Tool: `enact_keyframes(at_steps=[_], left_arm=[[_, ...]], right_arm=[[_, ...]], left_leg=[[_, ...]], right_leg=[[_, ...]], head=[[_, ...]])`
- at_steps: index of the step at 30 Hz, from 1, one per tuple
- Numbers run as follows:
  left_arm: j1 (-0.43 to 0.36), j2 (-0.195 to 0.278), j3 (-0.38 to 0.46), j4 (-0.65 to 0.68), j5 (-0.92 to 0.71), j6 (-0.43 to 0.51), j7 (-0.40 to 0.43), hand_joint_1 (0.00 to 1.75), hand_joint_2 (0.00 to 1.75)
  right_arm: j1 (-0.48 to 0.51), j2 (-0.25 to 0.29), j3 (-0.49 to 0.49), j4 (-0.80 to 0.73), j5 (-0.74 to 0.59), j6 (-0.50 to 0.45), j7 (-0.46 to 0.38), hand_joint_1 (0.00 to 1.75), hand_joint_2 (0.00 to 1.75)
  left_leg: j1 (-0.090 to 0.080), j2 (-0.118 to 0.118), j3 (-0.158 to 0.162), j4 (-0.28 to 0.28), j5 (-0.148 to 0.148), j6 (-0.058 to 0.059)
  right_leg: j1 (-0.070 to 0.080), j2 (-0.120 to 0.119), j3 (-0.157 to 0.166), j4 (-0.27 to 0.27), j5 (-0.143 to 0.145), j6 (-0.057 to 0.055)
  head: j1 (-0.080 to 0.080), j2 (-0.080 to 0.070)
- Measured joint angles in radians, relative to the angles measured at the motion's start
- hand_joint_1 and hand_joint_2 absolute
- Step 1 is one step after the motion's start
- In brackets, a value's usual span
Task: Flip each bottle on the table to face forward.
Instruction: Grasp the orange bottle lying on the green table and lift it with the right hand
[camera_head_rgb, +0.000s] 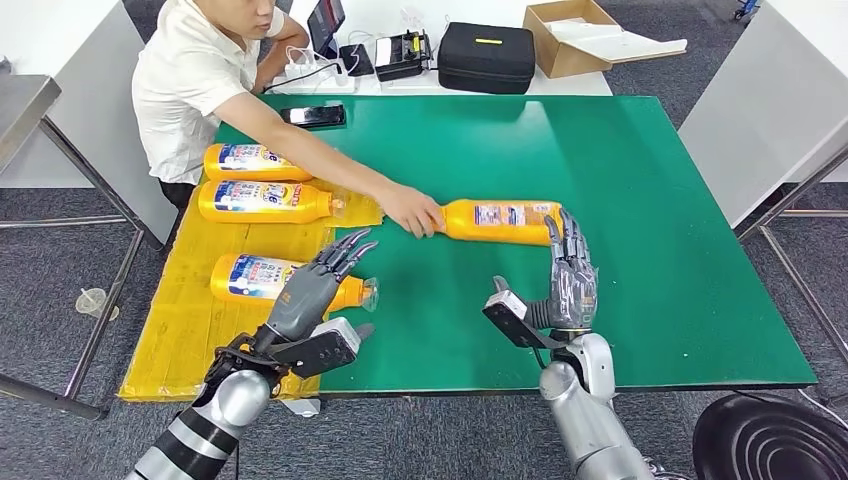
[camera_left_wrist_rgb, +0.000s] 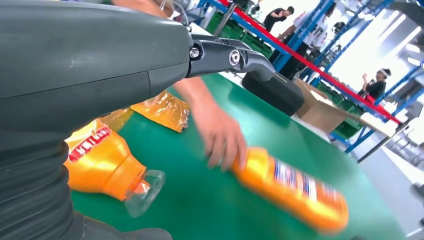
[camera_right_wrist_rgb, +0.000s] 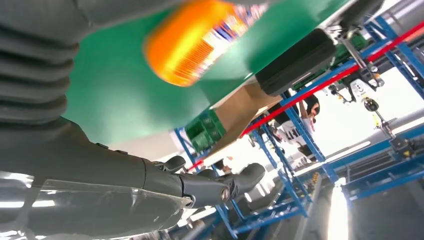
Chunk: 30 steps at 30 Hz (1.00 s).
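We see a glossy orange plastic bottle lying on its side mid-way across the matte green table mat, a person's hand on its neck end. Our right hand, fingers straight and holding nothing, reaches its base. Our left hand, likewise spread (dark jointed fingers), hovers over a second orange bottle with clear cap at the mat's left edge.
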<state>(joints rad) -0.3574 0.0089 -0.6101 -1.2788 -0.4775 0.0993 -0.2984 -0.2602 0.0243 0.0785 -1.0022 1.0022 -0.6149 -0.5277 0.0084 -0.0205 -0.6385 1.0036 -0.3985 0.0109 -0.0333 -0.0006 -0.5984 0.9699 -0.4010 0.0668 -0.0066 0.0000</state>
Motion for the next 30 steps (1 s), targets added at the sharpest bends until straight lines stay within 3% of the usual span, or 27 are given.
enact_keyframes(at_steps=[6, 11, 20, 26, 30], left_arm=[[0.09, -0.083, 0.116, -0.007, 0.241, 0.117, -0.048, 0.0, 1.75], [0.147, -0.12, 0.174, -0.008, 0.308, 0.134, -0.064, 0.0, 1.75], [0.205, -0.145, 0.23, -0.008, 0.381, 0.17, -0.065, 0.0, 1.75], [0.218, -0.145, 0.249, -0.009, 0.434, 0.129, -0.033, 0.0, 1.75], [0.218, -0.146, 0.252, -0.009, 0.48, 0.085, -0.014, 0.0, 1.75]], right_arm=[[-0.056, -0.053, -0.017, 0.073, 0.117, 0.012, 0.158, 0.0, 1.75], [-0.089, -0.104, 0.011, 0.136, 0.111, 0.012, 0.193, 0.0, 1.75], [-0.114, -0.159, 0.09, 0.215, 0.164, 0.038, 0.296, 0.0, 1.75], [-0.132, -0.194, 0.125, 0.272, 0.155, 0.172, 0.364, 0.0, 1.75], [-0.156, -0.213, 0.141, 0.308, 0.13, 0.22, 0.35, 0.0, 1.75]], left_leg=[[0.0, -0.001, 0.0, 0.0, 0.0, 0.0], [0.0, -0.001, -0.001, 0.0, 0.0, 0.0], [0.0, -0.001, 0.0, 0.0, 0.0, 0.0], [-0.001, -0.001, -0.001, 0.0, -0.001, 0.0], [-0.001, -0.001, -0.001, 0.0, 0.0, 0.0]], right_leg=[[0.0, 0.0, 0.0, 0.0, 0.0, 0.0], [0.0, -0.001, 0.0, 0.0, 0.0, 0.0], [0.0, -0.001, 0.0, 0.0, 0.0, 0.0], [0.0, -0.001, 0.0, 0.0, 0.0, 0.0], [0.0, -0.001, 0.0, 0.0, 0.0, 0.0]], head=[[0.0, 0.0], [0.0, 0.0], [0.0, 0.0], [0.0, 0.0], [0.0, 0.0]])
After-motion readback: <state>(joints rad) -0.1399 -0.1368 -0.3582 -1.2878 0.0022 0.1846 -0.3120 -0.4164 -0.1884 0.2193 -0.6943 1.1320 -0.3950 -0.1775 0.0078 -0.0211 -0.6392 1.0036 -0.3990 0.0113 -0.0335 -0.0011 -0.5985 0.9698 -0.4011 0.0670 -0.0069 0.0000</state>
